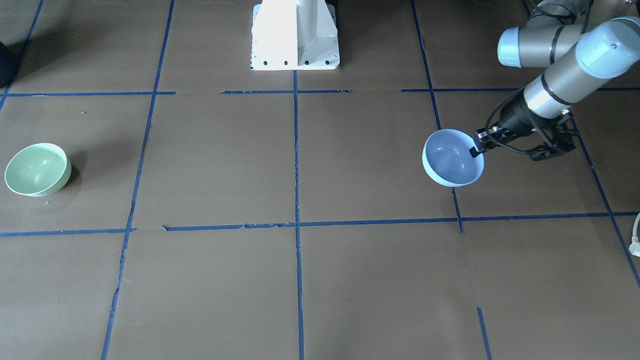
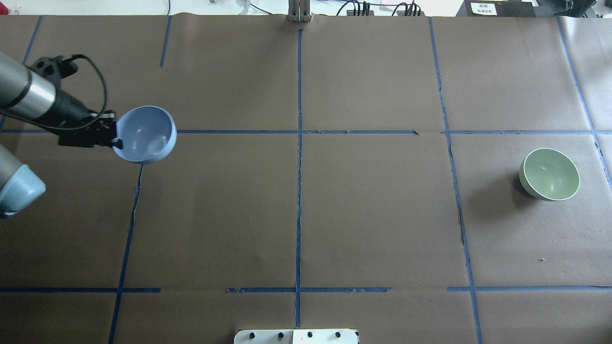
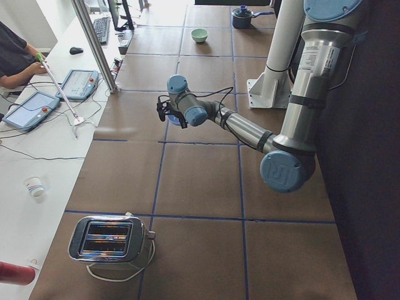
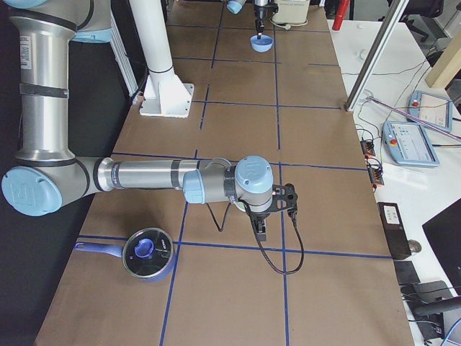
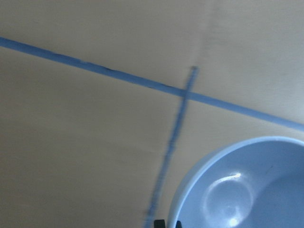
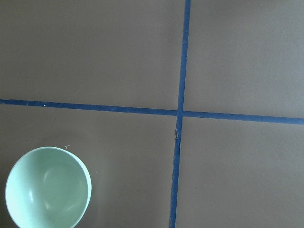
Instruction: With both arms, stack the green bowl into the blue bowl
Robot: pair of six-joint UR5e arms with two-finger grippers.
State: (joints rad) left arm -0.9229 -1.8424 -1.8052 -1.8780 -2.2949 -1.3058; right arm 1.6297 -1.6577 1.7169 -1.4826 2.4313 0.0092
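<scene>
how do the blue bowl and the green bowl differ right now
Colour: the blue bowl is periwinkle, the green bowl pale mint.
Grip: the left hand pinches the blue bowl's rim; nothing touches the green bowl.
Place: the blue bowl is on the robot's left side of the table, the green bowl far on its right.
Both are plain, round, empty and look similar in size.

Green bowl [image 2: 550, 174] on brown, blue-taped table [image 2: 373, 215]

Six views over one table [image 2: 373, 215]
</scene>
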